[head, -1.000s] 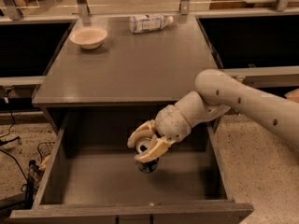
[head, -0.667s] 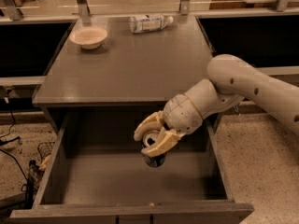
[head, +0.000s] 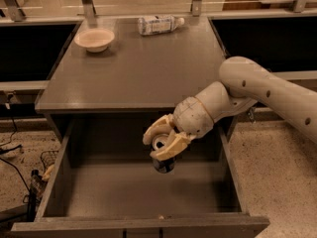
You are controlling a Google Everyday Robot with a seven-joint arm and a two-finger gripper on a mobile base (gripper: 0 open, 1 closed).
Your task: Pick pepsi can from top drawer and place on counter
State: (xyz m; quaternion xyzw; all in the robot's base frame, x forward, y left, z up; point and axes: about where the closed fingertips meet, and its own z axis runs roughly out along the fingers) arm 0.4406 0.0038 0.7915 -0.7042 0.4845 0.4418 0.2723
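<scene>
The pepsi can point(head: 163, 162), dark with a silver top, is held between the cream fingers point(head: 157, 129) of my gripper point(head: 163, 143). The gripper is shut on it and holds it tilted in the air above the floor of the open top drawer point(head: 143, 190), just below the counter's front edge. The counter point(head: 133, 68) is the flat grey cabinet top behind and above the gripper. My white arm reaches in from the right.
A cream bowl point(head: 94, 38) sits at the counter's back left. A clear plastic bottle with a white label point(head: 159, 24) lies on its side at the back middle. Black recesses flank the cabinet. Cables lie on the floor at the left.
The gripper has lifted the can off the drawer floor and moved it up and a little to the right, closer to the counter's front edge.
</scene>
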